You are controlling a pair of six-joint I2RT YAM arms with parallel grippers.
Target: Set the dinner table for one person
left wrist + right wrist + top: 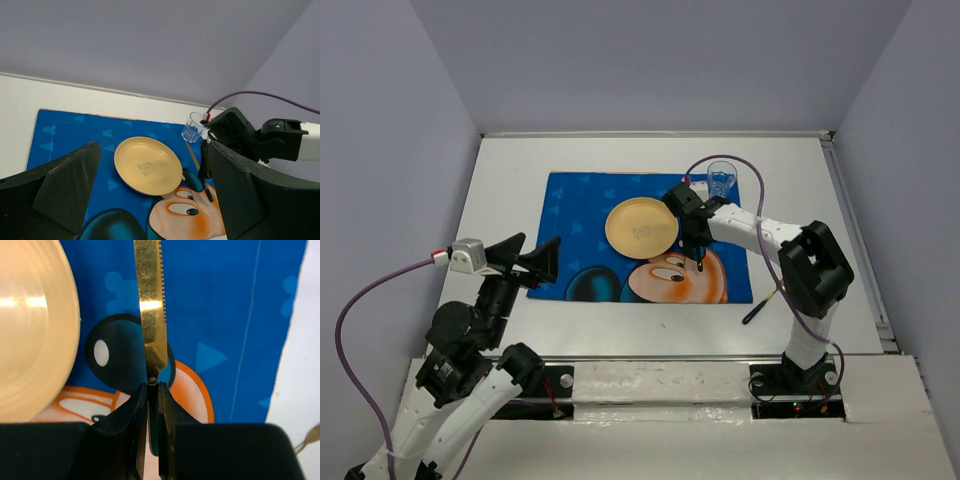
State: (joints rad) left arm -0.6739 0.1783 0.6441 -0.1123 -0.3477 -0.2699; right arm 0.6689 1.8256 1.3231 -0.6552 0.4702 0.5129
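Pinched tight in the right hand (pixel 152 390): a slim gold serrated table knife (pixel 150 300), caught at the base of its blade. Poised centre-right in the overhead frame, just right of the round tan plastic plate (pixel 640 226), over the blue Mickey Mouse cloth placemat (pixel 570 200). Directly below all of it, spreading well past the cloth on every side: the large matte white worktop (pixel 510 170). Lying up-and-down the frame along its long axis, blade toward the top, dark handle toward the bottom, roughly parallel to the plate's right rim. Teeth turned away from the plate in the wrist view. Touching the cloth or clear of it? Cannot tell.

Parked at the placemat's left edge, spread wide and holding nothing: the left hand (pixel 540 245), well apart from the knife. Right arm's job, by the look of it; probably just a straight drop and a release to come.

Nothing on the plate but a small mark at its centre. Nothing visible inside the clear blue-tinted tumbler (pixel 721 180) at the placemat's upper right. Resting lower right on bare worktop, off the cloth: a second dark-handled utensil (pixel 760 305), kind too small to tell, nearer the right hand too.
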